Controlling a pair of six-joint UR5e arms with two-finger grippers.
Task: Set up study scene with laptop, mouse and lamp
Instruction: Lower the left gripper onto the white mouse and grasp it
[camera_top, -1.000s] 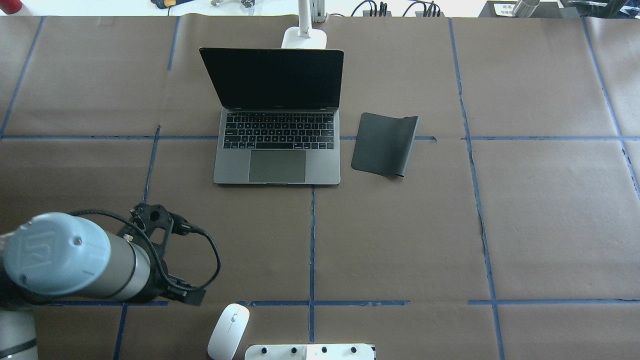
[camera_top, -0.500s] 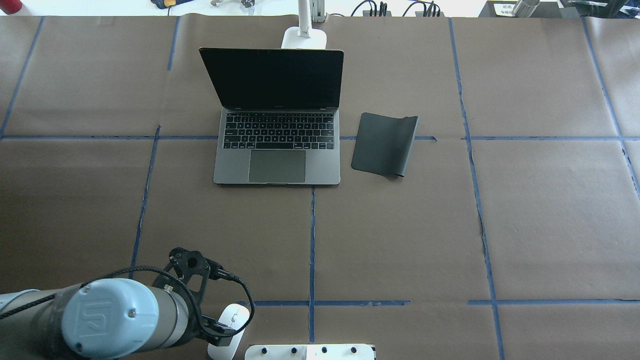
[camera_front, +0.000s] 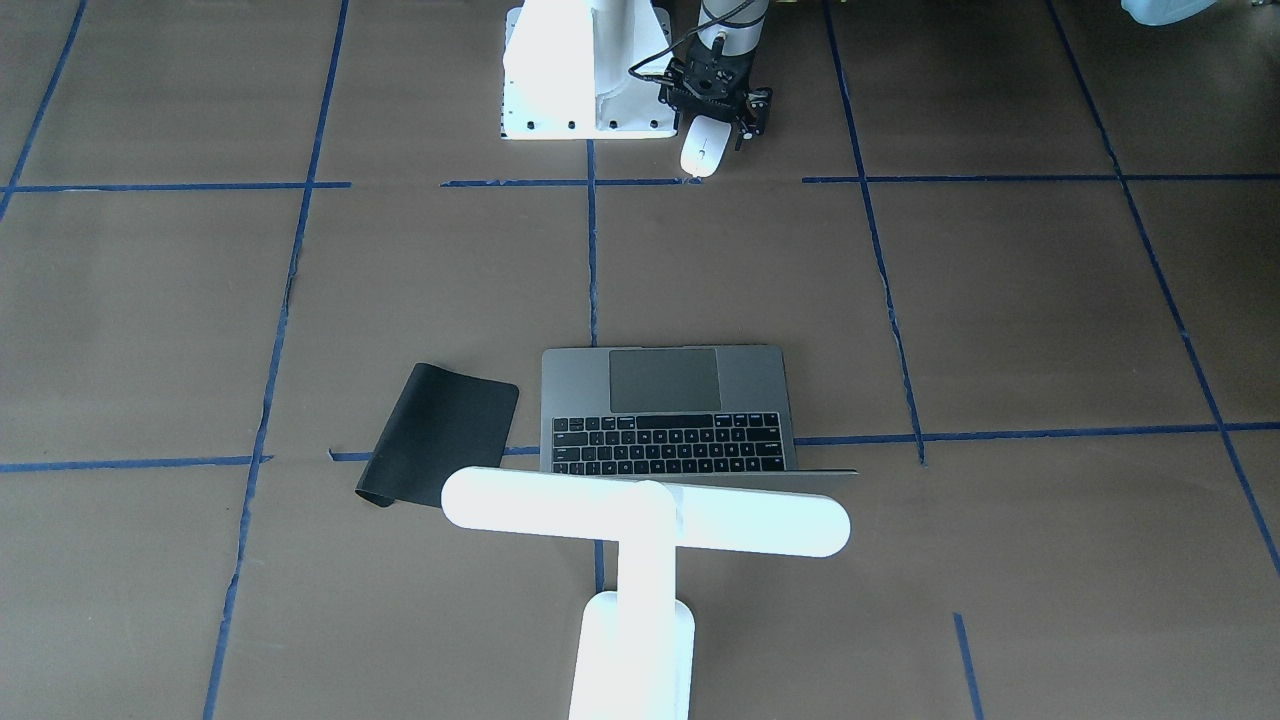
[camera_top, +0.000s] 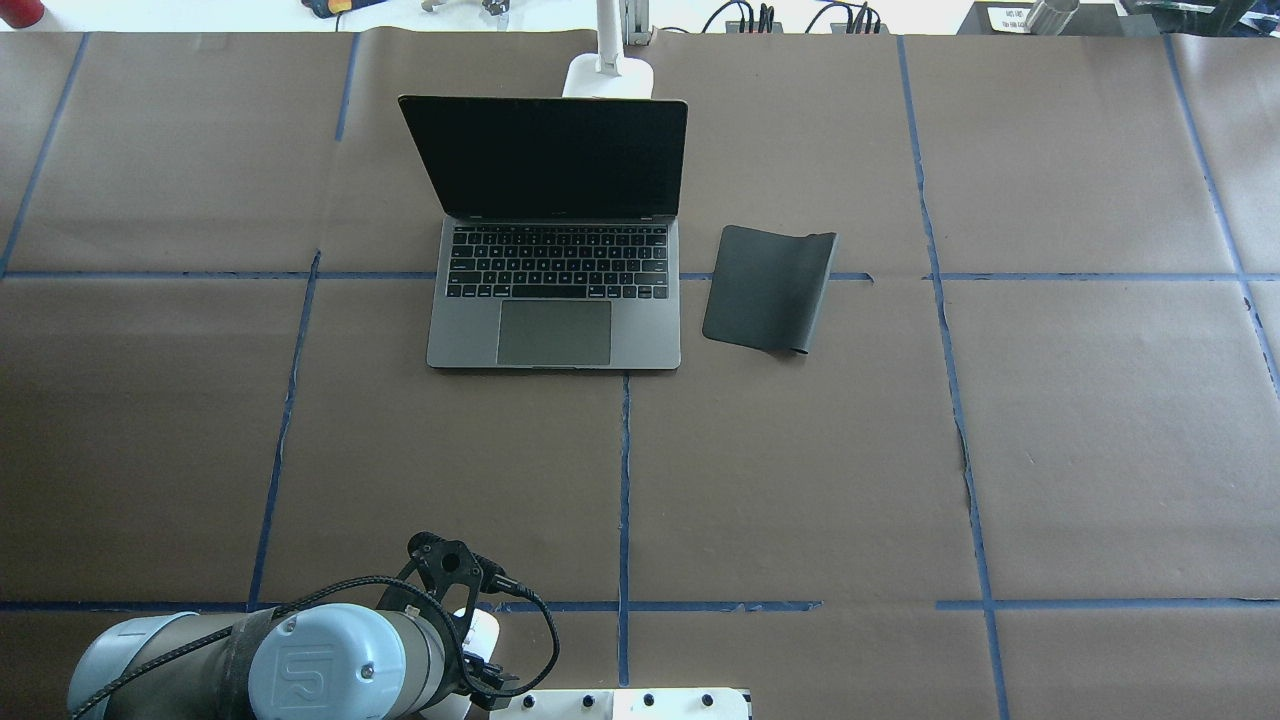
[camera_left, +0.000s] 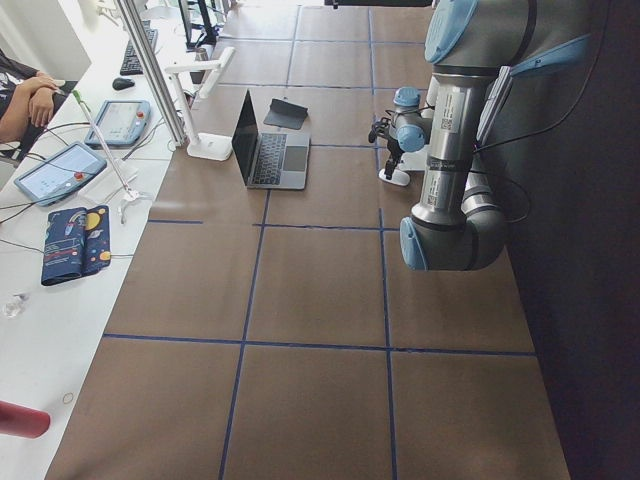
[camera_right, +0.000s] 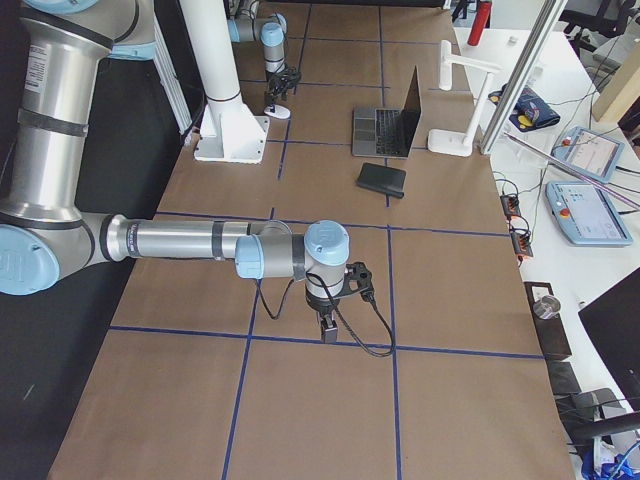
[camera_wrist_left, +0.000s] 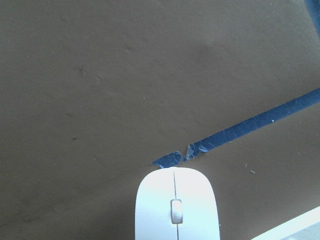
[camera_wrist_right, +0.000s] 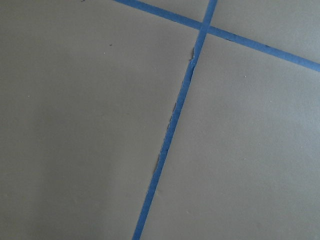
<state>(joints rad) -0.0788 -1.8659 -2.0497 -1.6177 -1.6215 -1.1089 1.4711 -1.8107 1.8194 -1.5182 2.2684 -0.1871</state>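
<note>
The white mouse (camera_front: 702, 155) lies at the table's near edge beside the pedestal; it fills the bottom of the left wrist view (camera_wrist_left: 176, 205). My left gripper (camera_front: 716, 122) hangs right over the mouse's rear end, open, with a dark finger on either side, and hides most of it from overhead (camera_top: 486, 628). The dark-grey laptop (camera_top: 555, 300) stands open at the far middle. The white T-shaped lamp (camera_front: 645, 520) stands behind its screen. My right gripper (camera_right: 328, 328) hovers over bare table far to the right; it is open.
A black mouse pad (camera_top: 768, 288) lies right of the laptop, one edge curled up. The white pedestal (camera_front: 580, 70) with bolt holes stands next to the mouse. Blue tape lines cross the brown table cover. Tablets and cables lie along the far edge.
My left arm has swung right and toward the near edge, from beside the mouse to directly over it, now covering most of it from overhead. Laptop, lamp and pad have not moved.
</note>
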